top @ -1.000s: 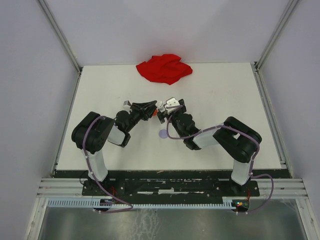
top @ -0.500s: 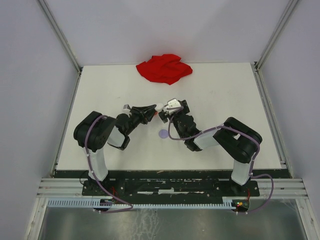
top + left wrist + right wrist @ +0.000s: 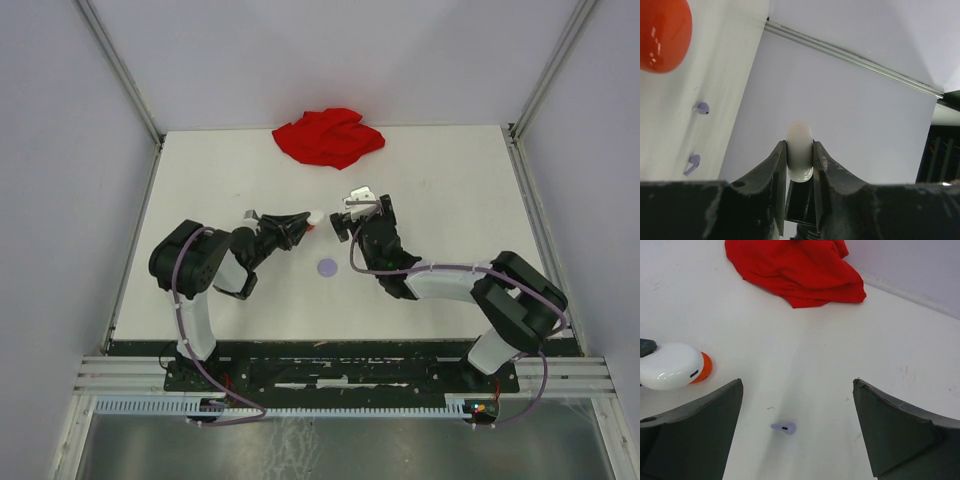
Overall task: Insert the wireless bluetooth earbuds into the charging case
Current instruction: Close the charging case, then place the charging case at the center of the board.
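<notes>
Over the white table [image 3: 450,200], the empty, wide-open right gripper [image 3: 350,220] has backed away from the left gripper [image 3: 800,167], which pinches the white charging case [image 3: 799,142].

cloth [image 3: 795,270] red | charging case [image 3: 670,366] white | dome [image 3: 704,367] orange-red | earbuds [image 3: 692,164] lavender | disc [image 3: 326,267] lavender | table [image 3: 840,340] white

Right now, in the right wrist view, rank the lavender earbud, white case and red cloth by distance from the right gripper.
1. lavender earbud, on the table between the fingers of the right gripper.
2. white case, off to the left, beyond the left finger.
3. red cloth, far ahead.
</notes>
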Robot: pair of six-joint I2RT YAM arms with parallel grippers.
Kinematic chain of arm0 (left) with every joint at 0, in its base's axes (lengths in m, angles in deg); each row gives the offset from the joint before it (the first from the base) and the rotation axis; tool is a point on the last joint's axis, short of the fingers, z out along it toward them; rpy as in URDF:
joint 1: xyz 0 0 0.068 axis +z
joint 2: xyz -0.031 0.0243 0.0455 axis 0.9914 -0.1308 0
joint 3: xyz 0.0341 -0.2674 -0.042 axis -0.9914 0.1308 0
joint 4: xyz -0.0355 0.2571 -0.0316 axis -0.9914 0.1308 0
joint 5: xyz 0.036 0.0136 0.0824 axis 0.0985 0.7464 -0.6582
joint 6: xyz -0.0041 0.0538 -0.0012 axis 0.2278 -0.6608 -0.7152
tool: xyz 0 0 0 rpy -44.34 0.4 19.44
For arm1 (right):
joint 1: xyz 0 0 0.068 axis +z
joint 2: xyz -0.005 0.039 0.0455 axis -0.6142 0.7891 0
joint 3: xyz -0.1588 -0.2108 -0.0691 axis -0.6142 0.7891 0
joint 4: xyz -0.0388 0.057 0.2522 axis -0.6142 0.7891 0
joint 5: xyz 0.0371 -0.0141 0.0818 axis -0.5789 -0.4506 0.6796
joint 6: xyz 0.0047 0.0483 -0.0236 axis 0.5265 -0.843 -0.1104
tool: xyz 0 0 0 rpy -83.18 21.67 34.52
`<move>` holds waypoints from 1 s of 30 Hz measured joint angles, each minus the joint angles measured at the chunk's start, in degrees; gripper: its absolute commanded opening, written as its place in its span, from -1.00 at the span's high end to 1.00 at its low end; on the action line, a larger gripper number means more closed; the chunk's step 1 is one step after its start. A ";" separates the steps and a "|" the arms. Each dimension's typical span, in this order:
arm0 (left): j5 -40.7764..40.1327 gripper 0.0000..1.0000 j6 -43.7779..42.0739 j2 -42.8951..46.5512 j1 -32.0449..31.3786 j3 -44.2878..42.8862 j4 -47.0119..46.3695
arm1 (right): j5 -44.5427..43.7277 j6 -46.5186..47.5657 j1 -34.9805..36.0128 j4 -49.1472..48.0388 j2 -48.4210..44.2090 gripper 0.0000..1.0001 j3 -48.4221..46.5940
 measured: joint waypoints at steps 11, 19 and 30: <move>1.40 0.94 -8.26 -0.02 8.04 0.17 5.18 | 5.70 -12.74 -5.16 35.65 -6.03 -0.98 -13.09; 1.40 0.94 -12.44 -0.15 9.14 1.64 7.93 | 15.87 -16.26 -5.44 50.10 -5.18 -0.98 -17.92; 0.63 0.94 -16.39 -0.15 10.91 5.03 10.84 | 25.14 -18.58 -5.25 54.84 -1.51 -0.94 -18.47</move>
